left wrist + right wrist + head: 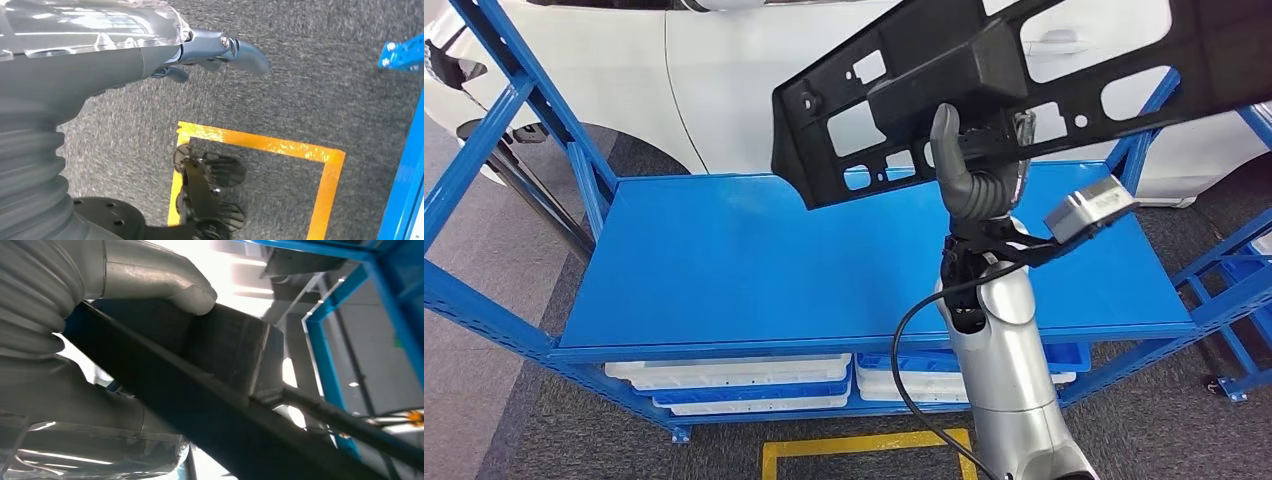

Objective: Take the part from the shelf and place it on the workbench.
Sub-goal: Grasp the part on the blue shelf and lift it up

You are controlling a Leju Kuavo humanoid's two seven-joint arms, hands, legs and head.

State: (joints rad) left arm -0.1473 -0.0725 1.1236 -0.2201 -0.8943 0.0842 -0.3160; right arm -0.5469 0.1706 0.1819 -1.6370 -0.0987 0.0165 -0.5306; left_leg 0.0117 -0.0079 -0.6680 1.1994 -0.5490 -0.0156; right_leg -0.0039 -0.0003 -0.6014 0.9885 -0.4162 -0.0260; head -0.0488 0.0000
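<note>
head view: your right hand (977, 175) grips the black plastic part (984, 75) from below at its boxy middle block, holding it up in the air above the blue shelf (724, 260), tilted, high end toward the right. a white car (724, 70) sits behind. white trays (734, 385) lie on the lower level

left wrist view: your left hand (215, 52) hangs over grey carpet and a yellow floor square (260, 145); fingers stretched out, holding nothing

right wrist view: thumb (160, 282) presses on the part's block (220, 350), fingers under it

the part looks stiff, light but long, full of cutouts, so expect it to lever and swing. the central block looks like the best hold; thin ribs may flex or slip
</note>
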